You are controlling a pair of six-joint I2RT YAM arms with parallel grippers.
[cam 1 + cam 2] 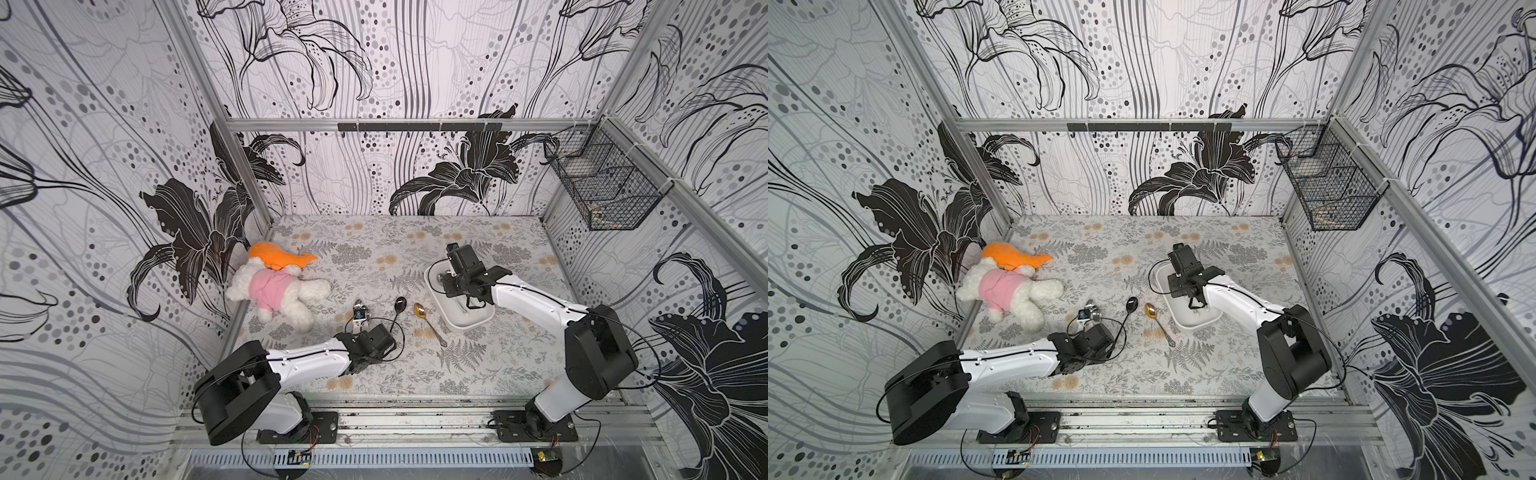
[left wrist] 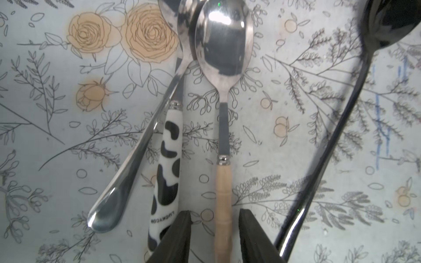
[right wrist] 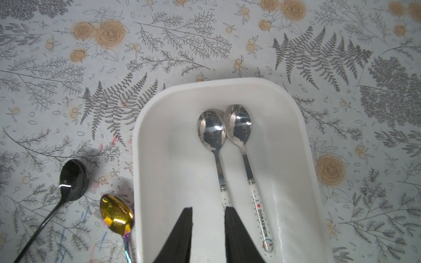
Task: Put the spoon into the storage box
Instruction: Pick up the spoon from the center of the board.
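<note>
The left end effector (image 2: 214,211) is held partly open astride the wooden handle of a spoon (image 2: 224,127), which is lying on the bench (image 2: 296,148), not clamped. The right end effector (image 3: 208,208) is held slightly open and empty over the box (image 3: 139,170), where two spoons (image 3: 211,129) are laid.

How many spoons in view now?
7. Two white-handled spoons in the storage box; black spoon, gold spoon beside it; steel spoon, cow-print spoon, wooden-handled spoon at left gripper. Some may be hidden.
</note>
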